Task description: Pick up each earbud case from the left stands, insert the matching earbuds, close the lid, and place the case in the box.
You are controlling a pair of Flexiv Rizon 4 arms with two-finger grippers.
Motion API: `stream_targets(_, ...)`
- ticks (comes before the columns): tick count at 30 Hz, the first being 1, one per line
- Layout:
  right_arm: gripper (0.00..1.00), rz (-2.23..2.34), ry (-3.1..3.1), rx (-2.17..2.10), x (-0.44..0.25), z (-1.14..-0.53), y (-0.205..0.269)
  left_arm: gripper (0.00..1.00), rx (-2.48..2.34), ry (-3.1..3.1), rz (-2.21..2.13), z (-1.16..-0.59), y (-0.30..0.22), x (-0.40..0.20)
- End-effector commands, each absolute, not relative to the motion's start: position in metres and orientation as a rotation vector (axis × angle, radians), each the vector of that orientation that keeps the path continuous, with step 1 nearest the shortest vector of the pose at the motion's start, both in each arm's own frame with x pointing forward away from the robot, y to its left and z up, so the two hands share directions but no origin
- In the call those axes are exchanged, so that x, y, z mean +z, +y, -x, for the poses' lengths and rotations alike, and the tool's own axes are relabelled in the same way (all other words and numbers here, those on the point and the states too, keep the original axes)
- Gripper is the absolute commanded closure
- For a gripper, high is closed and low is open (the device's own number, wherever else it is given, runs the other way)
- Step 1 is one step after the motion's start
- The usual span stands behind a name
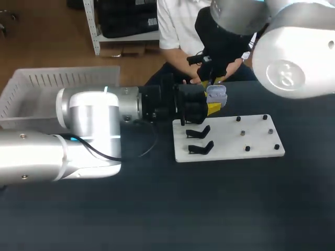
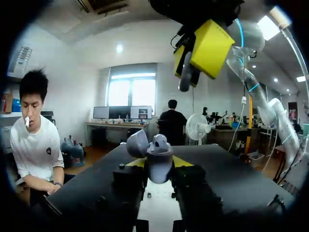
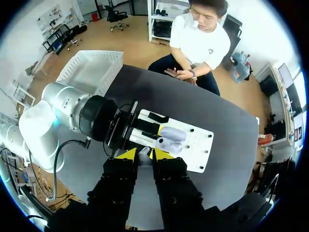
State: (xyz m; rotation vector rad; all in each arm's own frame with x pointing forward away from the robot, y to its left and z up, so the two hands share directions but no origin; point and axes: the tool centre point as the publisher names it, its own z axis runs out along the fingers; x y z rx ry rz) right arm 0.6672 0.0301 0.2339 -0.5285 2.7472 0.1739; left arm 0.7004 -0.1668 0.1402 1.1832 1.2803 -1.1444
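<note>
Case (image 1: 216, 95), lid open, is pinched in our left gripper (image 2: 159, 163) near the board's (image 1: 230, 140) far edge. Our right gripper (image 3: 143, 153) is just above it (tips pinching an earbud (image 2: 185, 77)). Box (image 1: 31, 89) well apart.

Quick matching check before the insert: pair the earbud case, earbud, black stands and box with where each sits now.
1. earbud case
2. earbud
3. black stands
4. box

A. held in the right gripper, above the case
B. empty, on the white board
C. held in the left gripper, lid open
D. at the head view's far left

Pairs: 1-C, 2-A, 3-B, 4-D
</note>
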Motion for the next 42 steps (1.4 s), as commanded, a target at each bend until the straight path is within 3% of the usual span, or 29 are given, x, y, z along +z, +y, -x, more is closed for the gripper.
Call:
stream_targets(1,1.00,0.527,2.739,0.178,0.230,-0.666,0.029,1.00,-1.140,1.276,-1.177,-0.699,-0.167,0.139)
stream_targets(42,1.00,0.683,2.829,0.056,0.204,-0.673,0.010,1.00,-1.140,1.276,-1.177,-0.699,-0.167,0.139)
